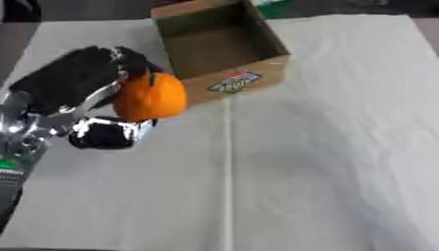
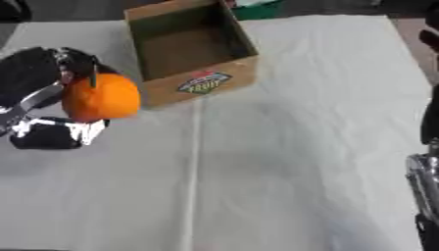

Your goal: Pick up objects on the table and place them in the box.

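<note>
An orange fruit (image 1: pixel 151 96) is seen held by the left hand (image 1: pixel 85 83), whose black fingers are curled over its top and far side while the thumb (image 1: pixel 107 132) is set below it, so the fruit is pinched between them just left of the box (image 1: pixel 257 73) and close to its near left corner; whether the fruit touches the cardboard wall cannot be told. A small dark stem or mark is made out at the top of the fruit, partly covered by a fingertip. The box is an open brown cardboard carton, standing upright on the bench (image 1: pixel 326 162), with a red and green label (image 1: pixel 233 81) on its near wall whose lettering is too blurred to be read. Its inside is shown as bare brown card, though the near part of its floor is hidden behind the near wall. The bench is covered by a white cloth with a straight fold running toward the viewer from the box. The left arm is cut off at the lower left edge. Right of the box, at the far right edge of the right eye view, only dark and silver parts of the right arm (image 2: pixel 426 162) are shown; the right hand is not seen in either view
</note>
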Robot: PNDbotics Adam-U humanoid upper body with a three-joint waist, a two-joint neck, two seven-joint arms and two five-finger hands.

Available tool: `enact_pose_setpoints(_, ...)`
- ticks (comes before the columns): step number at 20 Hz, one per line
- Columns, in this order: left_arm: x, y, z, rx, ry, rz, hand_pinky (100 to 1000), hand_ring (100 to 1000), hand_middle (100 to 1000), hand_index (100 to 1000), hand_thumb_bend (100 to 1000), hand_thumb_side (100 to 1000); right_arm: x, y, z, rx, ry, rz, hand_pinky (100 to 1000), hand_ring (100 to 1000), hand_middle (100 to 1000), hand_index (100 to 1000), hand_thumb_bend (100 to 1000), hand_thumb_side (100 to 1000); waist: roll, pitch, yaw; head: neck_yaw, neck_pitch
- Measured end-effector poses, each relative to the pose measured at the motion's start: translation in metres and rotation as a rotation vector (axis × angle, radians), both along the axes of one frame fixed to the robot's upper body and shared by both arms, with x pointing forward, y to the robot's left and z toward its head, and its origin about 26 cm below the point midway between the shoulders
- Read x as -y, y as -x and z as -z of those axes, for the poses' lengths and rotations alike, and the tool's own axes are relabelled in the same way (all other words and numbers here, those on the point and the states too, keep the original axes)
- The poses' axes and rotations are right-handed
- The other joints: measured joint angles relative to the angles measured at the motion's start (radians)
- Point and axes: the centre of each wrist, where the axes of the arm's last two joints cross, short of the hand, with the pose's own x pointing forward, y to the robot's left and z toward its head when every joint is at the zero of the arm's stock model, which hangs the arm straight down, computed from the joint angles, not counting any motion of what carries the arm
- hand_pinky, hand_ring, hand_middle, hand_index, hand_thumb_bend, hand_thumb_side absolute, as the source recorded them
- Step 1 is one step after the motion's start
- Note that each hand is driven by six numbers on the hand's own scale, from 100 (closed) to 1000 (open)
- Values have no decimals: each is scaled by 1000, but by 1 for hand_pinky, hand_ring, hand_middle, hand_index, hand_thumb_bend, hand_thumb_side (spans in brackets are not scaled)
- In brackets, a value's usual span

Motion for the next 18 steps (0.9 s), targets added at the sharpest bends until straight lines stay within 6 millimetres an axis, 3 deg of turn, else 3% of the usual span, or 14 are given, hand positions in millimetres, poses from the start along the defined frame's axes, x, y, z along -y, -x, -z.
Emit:
enact_pose_setpoints(8, 17, -30, -39, 129, 72, -54, 374, 527, 598, 811, 100, 308, -1, -1, -3, 12, 7, -9, 804, 810, 675, 803, 100, 1000, 17, 19, -32, 25, -25)
enact_pose_setpoints(14, 22, -76, -57, 113, 149, -93, 400, 567, 613, 805, 100, 297, -5, -3, -7, 17, 20, -30, 805, 811, 674, 804, 100, 1000, 32, 37, -60, 52, -28)
enact_pose_setpoints(18, 21, -111, -50, 103, 183, -165, 393, 559, 605, 803, 100, 300, -9, -5, -11, 25, 29, -57, 807, 812, 675, 805, 100, 1000, 40, 53, -90, 83, -43)
